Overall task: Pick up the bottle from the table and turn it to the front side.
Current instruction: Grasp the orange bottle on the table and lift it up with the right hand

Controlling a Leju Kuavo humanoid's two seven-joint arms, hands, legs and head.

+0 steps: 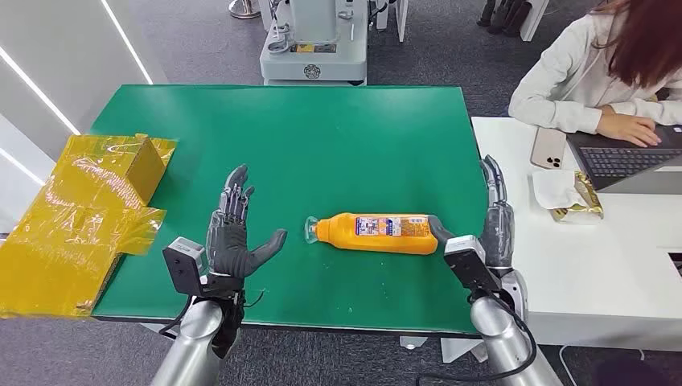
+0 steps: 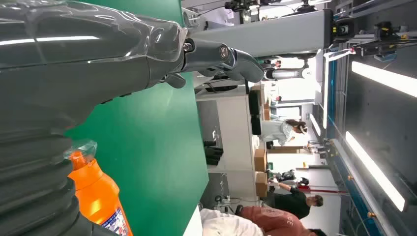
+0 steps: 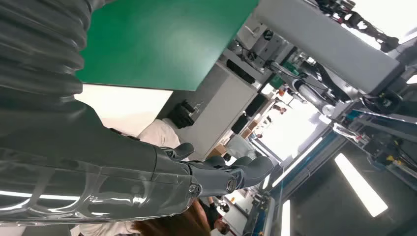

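Bottle (image 1: 376,232) lies on its side on the green worktop (image 1: 322,137), near edge, cap pointing left, label up. Left hand (image 1: 236,236) open, palm facing the cap, empty. Right hand (image 1: 496,215) open at the bottle's base, holding nothing; probably bracketing for a two-hand pickup.

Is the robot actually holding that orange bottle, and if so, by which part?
Nothing is held. The orange bottle lies on its side on the green table between the open left hand and right hand.
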